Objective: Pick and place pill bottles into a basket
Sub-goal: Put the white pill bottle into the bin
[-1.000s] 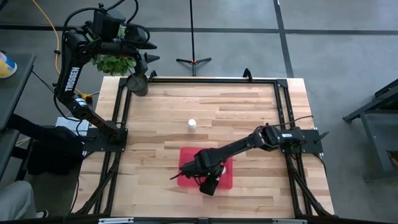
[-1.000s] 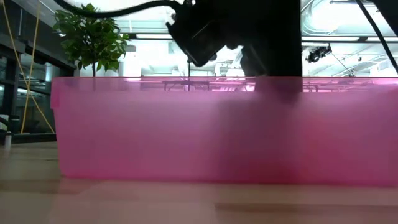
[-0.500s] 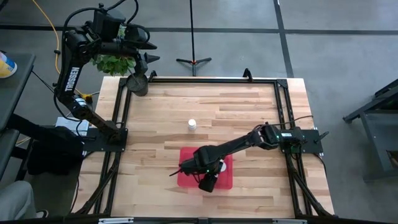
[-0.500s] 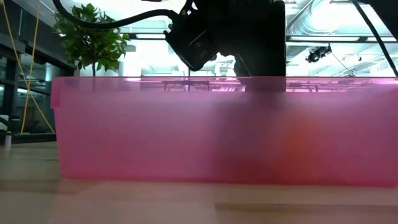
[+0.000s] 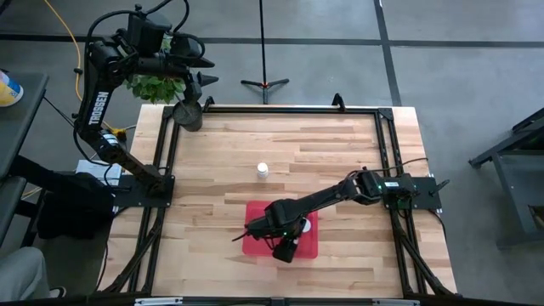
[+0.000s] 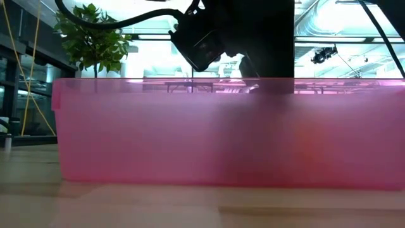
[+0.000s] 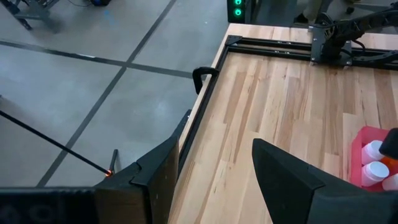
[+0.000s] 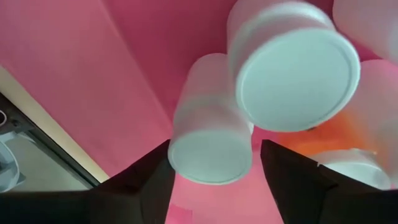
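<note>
We judge the last pill bottle (image 5: 262, 171), upright on the desk just beyond the basket (image 5: 255, 242), nearer our right gripper (image 8: 214, 186), jaws open and empty over 4 binned bottles (image 8: 292, 74), than the left gripper (image 7: 214, 180), open off-desk.

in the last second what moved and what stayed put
Little changed. The right gripper over the red tray shifted slightly toward the left side of the table and stayed low inside it; its fingers are open, with bottles lying in the tray. It opened, releasing a bottle into the tray. The lone bottle on the table, the tray and the left gripper, raised by the plant, stayed as they were.
</note>
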You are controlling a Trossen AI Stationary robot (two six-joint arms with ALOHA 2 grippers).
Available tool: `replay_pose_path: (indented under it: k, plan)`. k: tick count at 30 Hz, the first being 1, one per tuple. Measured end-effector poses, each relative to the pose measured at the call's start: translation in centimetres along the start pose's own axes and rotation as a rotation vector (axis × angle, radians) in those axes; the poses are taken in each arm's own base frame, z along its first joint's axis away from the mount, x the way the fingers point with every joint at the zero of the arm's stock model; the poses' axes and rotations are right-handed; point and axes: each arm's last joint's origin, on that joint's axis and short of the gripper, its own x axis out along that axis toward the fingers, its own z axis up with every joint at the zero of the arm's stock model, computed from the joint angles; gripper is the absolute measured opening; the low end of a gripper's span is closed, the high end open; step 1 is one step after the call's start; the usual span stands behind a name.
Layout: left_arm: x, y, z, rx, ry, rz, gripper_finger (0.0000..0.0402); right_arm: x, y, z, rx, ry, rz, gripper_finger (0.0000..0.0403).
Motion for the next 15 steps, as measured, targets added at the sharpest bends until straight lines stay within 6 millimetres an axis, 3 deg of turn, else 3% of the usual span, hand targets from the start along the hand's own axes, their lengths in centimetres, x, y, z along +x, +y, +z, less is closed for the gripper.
replay_pose_path:
  k: [10, 15]
  plan:
    - [0.0, 0.0, 0.0, 0.000, 0.000, 0.000, 0.0237, -0.2, 0.0, -0.2, 0.000, 0.015, 0.005, 0.0227]
    - [0.0, 0.0, 0.0, 0.000, 0.000, 0.000, 0.0237, -2.1, 0.5, -0.4, -0.038, -0.033, 0.034, 0.0228]
